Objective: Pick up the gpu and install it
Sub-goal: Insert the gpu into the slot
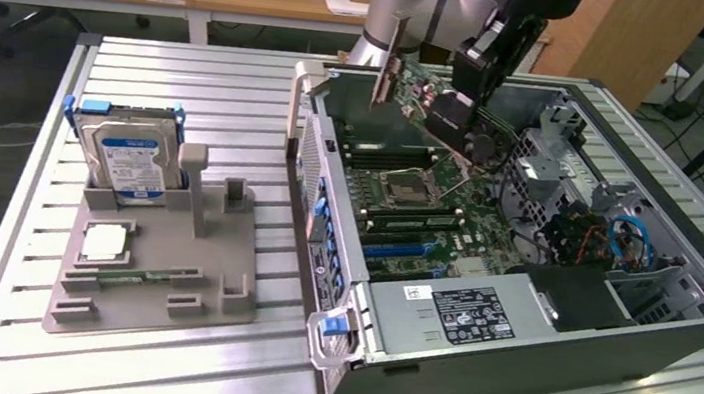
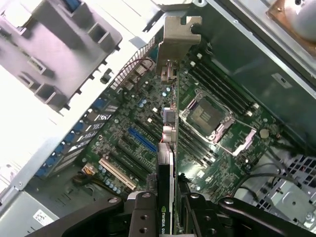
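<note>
Obs., one arm. The gripper [image 1: 459, 110] is clamped on the gpu [image 1: 413, 82], which hangs in the upper centre of the exterior view, above the open computer case [image 1: 548, 352] and clear of the motherboard [image 1: 444, 218]. In the wrist view the card [image 2: 168, 163] shows edge-on between the two fingers [image 2: 143, 217], one on each flat face, and the gripper [image 2: 168, 210] grips it around the middle of its length.

The card is carried on edge with its silver bracket [image 1: 390, 53] leading toward the case's rear wall at the exterior view's left. This is judged deliberate: the contact edge faces down to the board, and the bracket has to meet the rear openings.

In the wrist view the blue slot [image 2: 142, 139] lies just beside the line of the card, with the processor socket [image 2: 205, 114] on the other side (alignment not confirmable from here).

The card is not seated, and the gap to the board is visible in the exterior view.

The grey holder [image 1: 154, 274] at the exterior view's left holds the hard drive [image 1: 128, 157] upright, well apart from the case on the table [image 1: 140, 60].
</note>
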{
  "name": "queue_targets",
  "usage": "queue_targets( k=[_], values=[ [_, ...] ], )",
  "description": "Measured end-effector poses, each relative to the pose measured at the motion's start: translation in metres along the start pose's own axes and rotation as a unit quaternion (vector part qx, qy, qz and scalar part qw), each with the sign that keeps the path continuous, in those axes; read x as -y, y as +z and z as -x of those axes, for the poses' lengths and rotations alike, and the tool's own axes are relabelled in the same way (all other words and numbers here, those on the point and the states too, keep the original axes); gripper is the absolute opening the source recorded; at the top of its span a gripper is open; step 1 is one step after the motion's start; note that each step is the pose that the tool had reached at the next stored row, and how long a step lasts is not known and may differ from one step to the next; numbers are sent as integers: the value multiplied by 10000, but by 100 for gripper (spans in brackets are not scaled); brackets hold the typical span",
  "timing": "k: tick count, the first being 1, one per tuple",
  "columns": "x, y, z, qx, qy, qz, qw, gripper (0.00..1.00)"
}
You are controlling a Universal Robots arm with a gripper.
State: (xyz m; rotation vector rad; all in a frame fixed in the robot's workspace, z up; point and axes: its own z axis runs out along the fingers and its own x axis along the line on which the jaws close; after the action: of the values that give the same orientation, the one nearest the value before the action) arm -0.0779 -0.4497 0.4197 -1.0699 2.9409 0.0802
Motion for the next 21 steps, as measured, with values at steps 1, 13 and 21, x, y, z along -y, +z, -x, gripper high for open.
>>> queue_targets(
  k=[1, 13, 21],
  values=[
    [0, 0, 0, -4, -75, 2, 10000, 26],
    [0, 7, 0, -37, -820, 23, 9966, 26],
    [0, 8, 0, -51, -1150, 32, 9934, 26]
  ],
)
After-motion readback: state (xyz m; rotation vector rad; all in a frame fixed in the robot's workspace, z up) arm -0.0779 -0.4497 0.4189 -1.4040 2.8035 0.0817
